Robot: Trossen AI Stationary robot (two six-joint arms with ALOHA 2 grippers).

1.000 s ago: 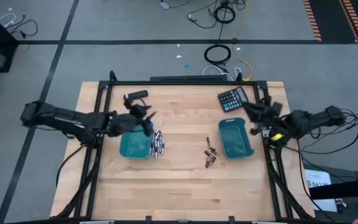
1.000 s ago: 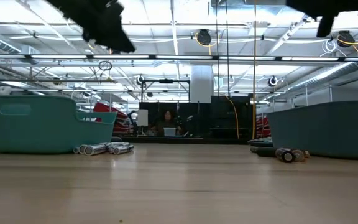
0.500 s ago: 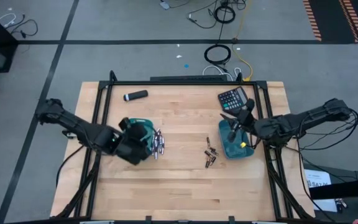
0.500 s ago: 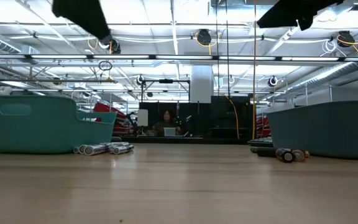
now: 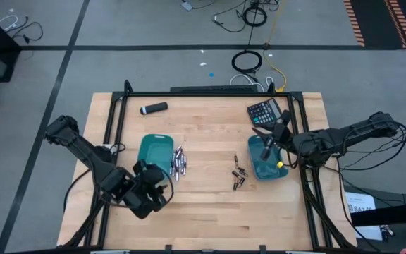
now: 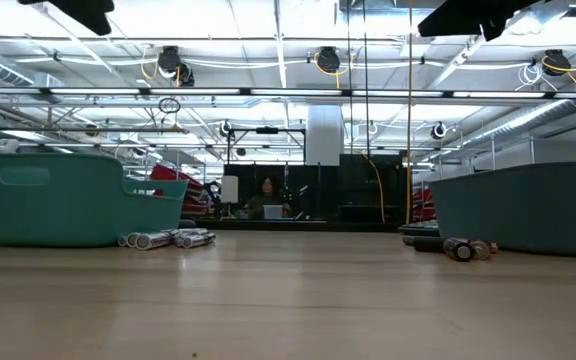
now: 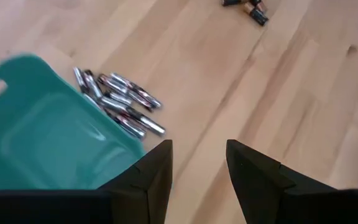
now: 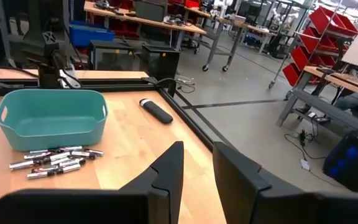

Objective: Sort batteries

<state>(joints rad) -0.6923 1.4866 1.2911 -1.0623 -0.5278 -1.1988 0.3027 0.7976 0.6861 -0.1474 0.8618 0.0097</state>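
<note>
Several silvery-grey batteries [image 5: 178, 164] lie on the table against the right side of the left teal tray [image 5: 154, 151]; they also show in the left wrist view [image 7: 120, 102]. A few dark batteries [image 5: 238, 176] lie just left of the right teal tray [image 5: 268, 168]. My left gripper [image 5: 157, 192] hangs open and empty above the table, near-side of the left tray [image 7: 42, 137]. My right gripper [image 5: 265, 148] hangs open and empty over the right tray. In the low view both piles [image 6: 163, 238] [image 6: 463, 248] rest on the tabletop.
A black calculator [image 5: 264, 111] lies at the far right and a black marker-like cylinder [image 5: 154, 108] at the far left. Bare wood stretches across the table's middle and near side. A dark frame [image 5: 210, 92] runs along the table's edges.
My left gripper has swung from above the left tray's far side, across the tray, toward the table's near edge. My right gripper has come in from the table's right edge to over the right tray, then held still. The batteries and trays have stayed put.
</note>
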